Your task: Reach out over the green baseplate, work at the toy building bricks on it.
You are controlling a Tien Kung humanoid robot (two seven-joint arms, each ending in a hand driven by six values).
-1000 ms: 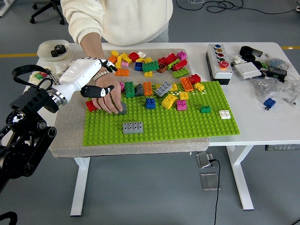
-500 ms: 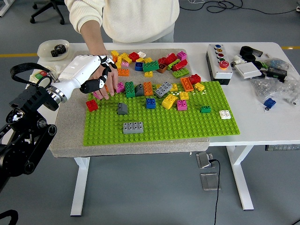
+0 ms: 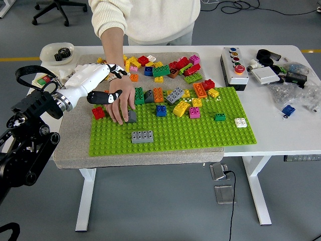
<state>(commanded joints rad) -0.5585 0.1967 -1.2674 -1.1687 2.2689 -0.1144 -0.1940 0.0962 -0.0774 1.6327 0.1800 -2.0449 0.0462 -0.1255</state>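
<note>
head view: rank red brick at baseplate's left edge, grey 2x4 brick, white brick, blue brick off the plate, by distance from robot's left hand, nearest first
From the left hand:
1. Red brick, just below the hand at the green baseplate's left edge.
2. Grey 2x4 brick, lower middle of the plate.
3. White brick, the plate's right side.
4. Blue brick, off the plate, far right on the table.

Bright, even overhead light; soft short shadows under bricks; sharp focus throughout; no glare; slight wide-angle edge distortion.

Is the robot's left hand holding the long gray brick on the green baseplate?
No, the long gray brick lies alone on the green baseplate, while the left hand hovers farther back, holding nothing.
</note>
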